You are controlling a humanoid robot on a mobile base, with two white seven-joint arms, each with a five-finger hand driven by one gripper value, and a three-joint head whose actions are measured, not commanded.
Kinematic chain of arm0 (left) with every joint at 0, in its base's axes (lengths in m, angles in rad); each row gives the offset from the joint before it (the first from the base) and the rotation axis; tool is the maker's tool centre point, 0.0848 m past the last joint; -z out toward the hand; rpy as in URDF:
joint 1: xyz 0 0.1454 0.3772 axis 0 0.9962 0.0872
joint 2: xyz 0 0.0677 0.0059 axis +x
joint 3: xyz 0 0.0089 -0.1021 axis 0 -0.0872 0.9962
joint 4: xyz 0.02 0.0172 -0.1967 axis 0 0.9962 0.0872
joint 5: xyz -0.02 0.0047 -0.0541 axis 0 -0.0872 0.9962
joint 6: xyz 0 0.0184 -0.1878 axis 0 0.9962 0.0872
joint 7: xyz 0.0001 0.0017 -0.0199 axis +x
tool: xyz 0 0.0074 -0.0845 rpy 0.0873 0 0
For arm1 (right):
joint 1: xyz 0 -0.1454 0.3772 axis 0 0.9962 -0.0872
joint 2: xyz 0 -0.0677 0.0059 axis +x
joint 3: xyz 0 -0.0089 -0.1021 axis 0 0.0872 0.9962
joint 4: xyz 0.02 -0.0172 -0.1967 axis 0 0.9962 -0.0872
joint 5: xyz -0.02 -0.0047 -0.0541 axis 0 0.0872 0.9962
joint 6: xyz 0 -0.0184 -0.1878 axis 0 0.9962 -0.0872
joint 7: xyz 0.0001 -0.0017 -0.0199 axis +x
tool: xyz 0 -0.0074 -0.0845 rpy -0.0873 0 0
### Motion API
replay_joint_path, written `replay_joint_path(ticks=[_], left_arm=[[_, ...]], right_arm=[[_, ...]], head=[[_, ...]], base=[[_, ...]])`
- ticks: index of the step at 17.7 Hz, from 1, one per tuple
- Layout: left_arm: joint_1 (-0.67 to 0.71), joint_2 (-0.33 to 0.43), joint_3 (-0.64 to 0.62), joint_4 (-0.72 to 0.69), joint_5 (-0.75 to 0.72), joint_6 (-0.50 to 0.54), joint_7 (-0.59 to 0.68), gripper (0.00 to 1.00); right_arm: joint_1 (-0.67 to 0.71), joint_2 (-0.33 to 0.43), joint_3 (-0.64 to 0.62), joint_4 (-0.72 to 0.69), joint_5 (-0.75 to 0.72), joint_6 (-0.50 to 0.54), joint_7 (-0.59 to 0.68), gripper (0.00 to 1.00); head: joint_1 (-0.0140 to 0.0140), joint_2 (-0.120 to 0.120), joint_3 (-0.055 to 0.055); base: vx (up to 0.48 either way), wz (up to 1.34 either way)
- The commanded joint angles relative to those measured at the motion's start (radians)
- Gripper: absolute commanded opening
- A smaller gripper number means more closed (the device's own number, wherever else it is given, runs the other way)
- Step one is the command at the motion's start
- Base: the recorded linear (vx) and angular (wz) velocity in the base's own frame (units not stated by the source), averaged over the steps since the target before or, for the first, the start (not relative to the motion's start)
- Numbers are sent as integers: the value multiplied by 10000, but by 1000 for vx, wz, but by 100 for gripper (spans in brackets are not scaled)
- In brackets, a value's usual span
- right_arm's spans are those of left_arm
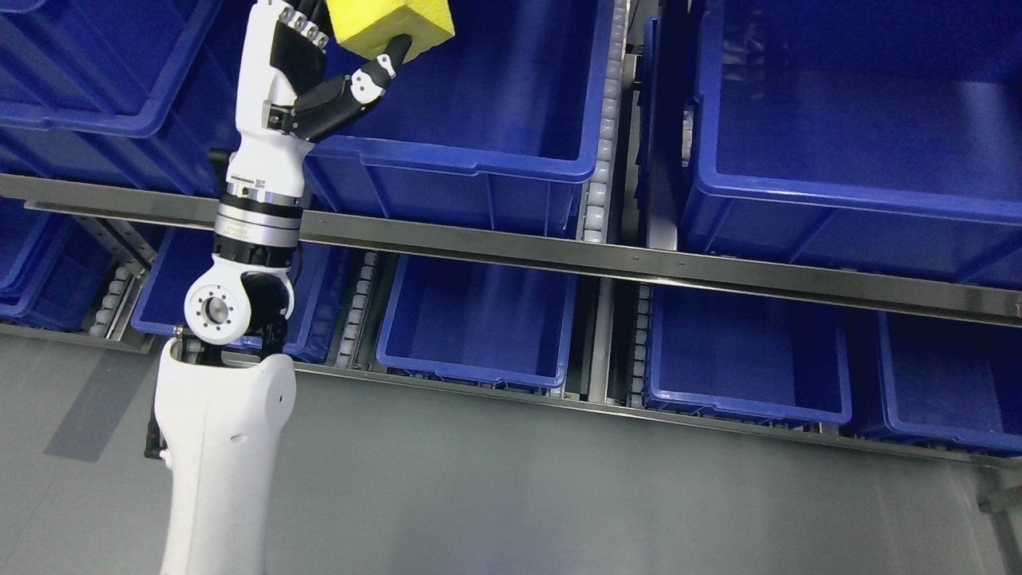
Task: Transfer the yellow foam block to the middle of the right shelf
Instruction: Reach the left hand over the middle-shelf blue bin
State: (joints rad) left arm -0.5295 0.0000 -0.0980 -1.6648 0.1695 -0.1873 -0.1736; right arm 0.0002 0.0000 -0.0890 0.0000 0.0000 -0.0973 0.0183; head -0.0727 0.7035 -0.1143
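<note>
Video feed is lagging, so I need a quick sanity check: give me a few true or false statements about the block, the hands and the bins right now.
1. The left hand grips the yellow foam block. True.
2. The block lies on the floor. False: it is held up above the upper blue bin.
3. The right hand is in view. False: only the left arm shows.
4. The lower bin under the rail looks empty. True.
5. The bins are red. False: they are blue.

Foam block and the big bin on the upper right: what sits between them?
In the head view, the block, held in the left hand, hangs over an open blue bin. Then comes a roller track, before the right bin.
</note>
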Motion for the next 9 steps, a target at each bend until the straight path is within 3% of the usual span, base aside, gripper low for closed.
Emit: replay_joint_path(ticks=[1, 3, 9], left_arm=[[-1023, 174, -1613, -502, 69, 1071, 278, 46], [-1545, 174, -1567, -441, 85, 1930, 492, 45], [-3232, 174, -1475, -318, 85, 5826, 2821, 45]], right_arm=[[-18, -175, 0, -175, 0, 7, 1, 100], [-33, -175, 0, -175, 0, 7, 1, 100], [-33, -175, 0, -175, 0, 7, 1, 100]], head=[[0, 0, 0], [0, 0, 0], [0, 0, 0]], base=[[61, -240], [50, -204], [14, -65]])
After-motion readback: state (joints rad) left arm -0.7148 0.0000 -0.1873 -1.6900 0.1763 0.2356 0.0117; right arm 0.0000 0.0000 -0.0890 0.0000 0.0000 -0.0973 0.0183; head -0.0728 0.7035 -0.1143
